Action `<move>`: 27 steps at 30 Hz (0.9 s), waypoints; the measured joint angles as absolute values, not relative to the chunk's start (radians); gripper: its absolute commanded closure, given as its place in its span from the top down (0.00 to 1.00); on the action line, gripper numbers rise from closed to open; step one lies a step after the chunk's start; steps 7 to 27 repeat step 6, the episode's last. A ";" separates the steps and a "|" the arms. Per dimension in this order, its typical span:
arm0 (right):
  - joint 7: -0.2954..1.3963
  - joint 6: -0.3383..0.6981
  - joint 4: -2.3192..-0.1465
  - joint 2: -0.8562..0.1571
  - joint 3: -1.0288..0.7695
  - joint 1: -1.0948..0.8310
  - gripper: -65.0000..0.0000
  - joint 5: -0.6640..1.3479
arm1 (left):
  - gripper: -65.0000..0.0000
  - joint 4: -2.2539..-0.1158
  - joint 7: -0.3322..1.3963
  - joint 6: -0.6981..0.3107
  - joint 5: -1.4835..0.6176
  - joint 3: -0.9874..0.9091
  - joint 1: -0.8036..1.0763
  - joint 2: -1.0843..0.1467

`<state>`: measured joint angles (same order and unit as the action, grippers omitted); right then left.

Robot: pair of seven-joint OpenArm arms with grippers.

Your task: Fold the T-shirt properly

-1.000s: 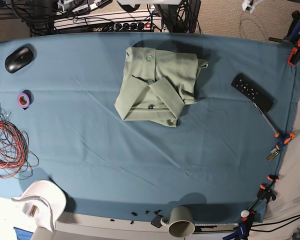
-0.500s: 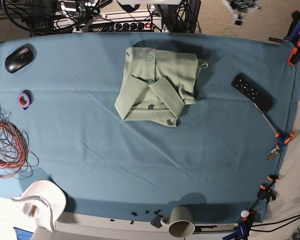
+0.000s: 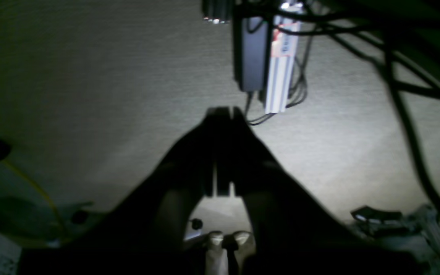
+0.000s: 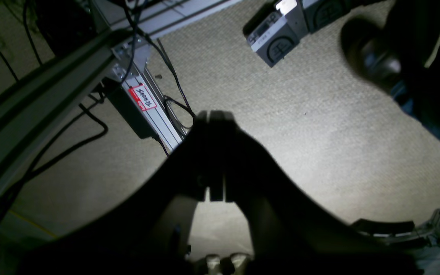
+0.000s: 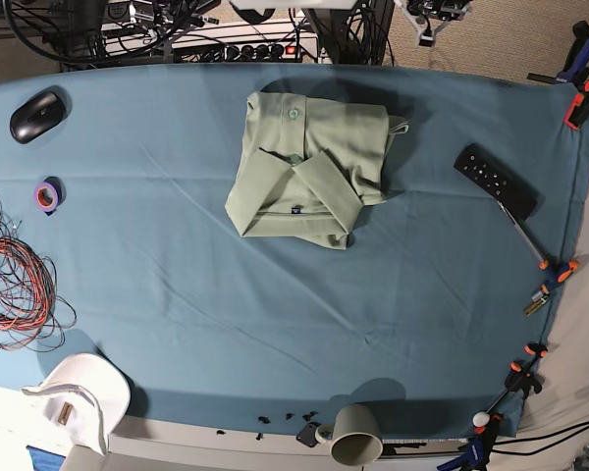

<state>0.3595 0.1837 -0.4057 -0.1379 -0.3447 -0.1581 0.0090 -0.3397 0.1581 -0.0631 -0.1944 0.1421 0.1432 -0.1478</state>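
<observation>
Left claw (image 3: 223, 110) closed and empty over carpet, right claw (image 4: 215, 114) likewise closed, off the table (image 5: 177, 294), T-shirt (image 5: 309, 167) folded at table's far centre, remote control (image 5: 495, 181) well right.

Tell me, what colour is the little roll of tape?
Purple roll of tape, clearest in the base view.

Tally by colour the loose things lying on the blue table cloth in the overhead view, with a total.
Green: 1, the folded pale sage-green T-shirt
Black: 2, the black computer mouse and the black remote control
Purple: 1, the small purple tape roll
Red-orange: 1, the tangle of red and orange wires
White: 1, the white cap
Beige: 1, the beige mug
Total: 7
</observation>
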 measured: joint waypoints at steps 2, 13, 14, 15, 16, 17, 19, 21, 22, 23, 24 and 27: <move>0.364 0.184 -0.406 -0.138 -0.345 -0.159 0.00 0.009 | 0.00 -0.340 0.158 -0.062 -0.176 0.142 0.141 -0.149; 0.362 0.184 -0.406 -0.138 -0.345 -0.159 0.00 0.009 | 0.00 -0.340 0.157 -0.056 -0.173 0.142 0.140 -0.152; 0.362 0.184 -0.406 -0.138 -0.345 -0.159 0.00 0.009 | 0.00 -0.340 0.157 -0.056 -0.173 0.142 0.140 -0.152; 0.362 0.184 -0.406 -0.138 -0.345 -0.159 0.00 0.009 | 0.00 -0.340 0.157 -0.056 -0.173 0.142 0.140 -0.152; 0.362 0.184 -0.406 -0.138 -0.345 -0.159 0.00 0.009 | 0.00 -0.340 0.157 -0.056 -0.173 0.142 0.140 -0.152; 0.362 0.184 -0.406 -0.138 -0.345 -0.159 0.00 0.009 | 0.00 -0.340 0.157 -0.056 -0.173 0.142 0.140 -0.152; 0.362 0.184 -0.406 -0.138 -0.345 -0.159 0.00 0.009 | 0.00 -0.340 0.157 -0.056 -0.173 0.142 0.140 -0.152; 0.362 0.184 -0.406 -0.138 -0.345 -0.159 0.00 0.009 | 0.00 -0.340 0.157 -0.056 -0.173 0.142 0.140 -0.152; 0.362 0.184 -0.406 -0.138 -0.345 -0.159 0.00 0.009 | 0.00 -0.340 0.157 -0.056 -0.173 0.142 0.140 -0.152; 0.362 0.184 -0.406 -0.138 -0.345 -0.159 0.00 0.009 | 0.00 -0.340 0.157 -0.056 -0.173 0.142 0.140 -0.152; 0.362 0.184 -0.406 -0.138 -0.345 -0.159 0.00 0.009 | 0.00 -0.340 0.157 -0.056 -0.173 0.142 0.140 -0.152; 0.362 0.184 -0.406 -0.138 -0.345 -0.159 0.00 0.009 | 0.00 -0.340 0.157 -0.056 -0.173 0.142 0.140 -0.152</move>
